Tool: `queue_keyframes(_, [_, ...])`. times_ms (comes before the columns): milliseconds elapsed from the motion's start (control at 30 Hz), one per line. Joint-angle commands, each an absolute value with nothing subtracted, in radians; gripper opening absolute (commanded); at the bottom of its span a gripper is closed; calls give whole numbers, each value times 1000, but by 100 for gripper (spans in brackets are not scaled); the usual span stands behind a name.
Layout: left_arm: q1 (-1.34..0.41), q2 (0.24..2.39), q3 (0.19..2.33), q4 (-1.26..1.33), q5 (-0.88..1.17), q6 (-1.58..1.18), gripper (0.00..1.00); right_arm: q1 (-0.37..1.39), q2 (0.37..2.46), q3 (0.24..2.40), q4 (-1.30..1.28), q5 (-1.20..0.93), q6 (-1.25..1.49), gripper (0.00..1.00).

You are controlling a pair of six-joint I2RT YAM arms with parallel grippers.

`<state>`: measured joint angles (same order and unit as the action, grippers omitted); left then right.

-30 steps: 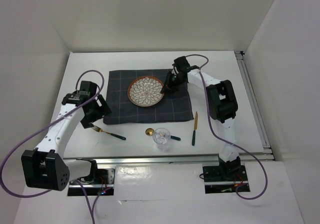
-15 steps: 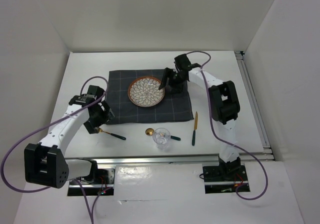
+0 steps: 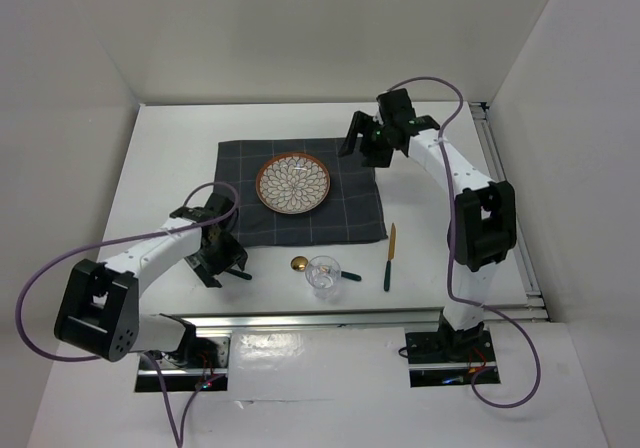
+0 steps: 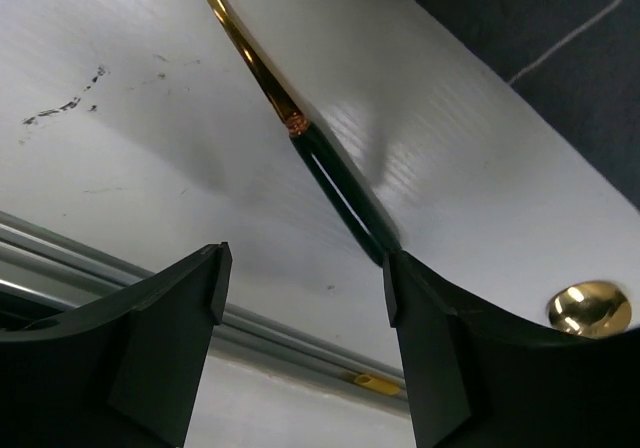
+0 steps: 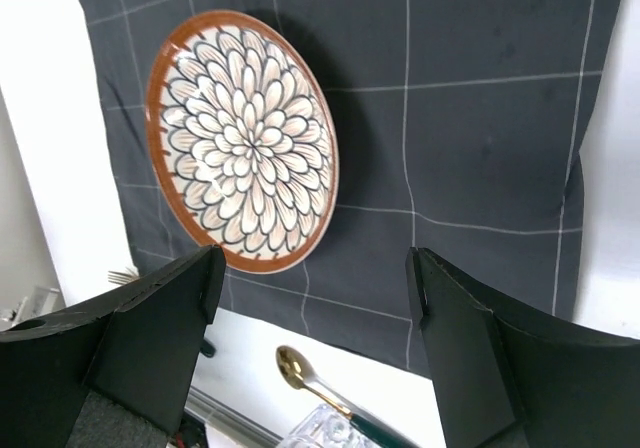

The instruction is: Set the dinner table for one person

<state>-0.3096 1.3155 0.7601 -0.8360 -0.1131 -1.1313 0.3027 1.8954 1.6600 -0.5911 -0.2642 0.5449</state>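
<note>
Because the left tool (image 4: 302, 268) hangs spread astride the fork (image 4: 330, 173) lying flat on the white worktop (image 3: 170, 148) beside the cloth (image 3: 350, 213), an off-centre pinch could skid it; the right tool (image 5: 315, 278) gapes empty.

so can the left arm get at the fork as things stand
Probably yes. The left hand hangs open just over the fork, whose dark green handle reaches into the gap between the fingers, close to one of them. It lies on the bare dinner table, with nothing in the way.
</note>
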Motion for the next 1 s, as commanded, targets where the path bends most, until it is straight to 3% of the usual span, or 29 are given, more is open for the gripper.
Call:
queue_keyframes(0, [-316, 1345, 749, -767, -144, -1222, 79, 308, 1850, 1628, -597, -255, 518, 85])
queue_keyframes(200, [-316, 1390, 716, -703, -153, -1243, 75, 299, 1832, 1608, -606, -245, 509, 85])
queue_keyframes(333, [-316, 1446, 706, -683, -163, -1253, 61, 299, 1832, 1608, -615, -236, 500, 85])
queue_keyframes(400, [-305, 1447, 715, -713, -173, -1253, 47, 299, 1822, 1608, -624, -236, 491, 85])
queue_keyframes(433, [-305, 1447, 715, -728, -182, -1253, 33, 290, 1822, 1597, -624, -226, 482, 85])
queue_keyframes(500, [-295, 1413, 726, -777, -183, -1230, 17, 290, 1801, 1597, -633, -225, 482, 85])
queue_keyframes(533, [-295, 1395, 753, -793, -192, -1191, 0, 279, 1792, 1585, -634, -225, 470, 85])
queue_keyframes(700, [-316, 1333, 897, -949, -300, -1040, 0, 259, 1726, 1540, -661, -235, 420, 85])
queue_keyframes(767, [-336, 1324, 992, -934, -310, -847, 0, 259, 1703, 1514, -687, -248, 378, 85])
queue_keyframes(967, [-370, 1565, 1332, -980, -366, -568, 0, 285, 1623, 1436, -759, -324, 279, 84])
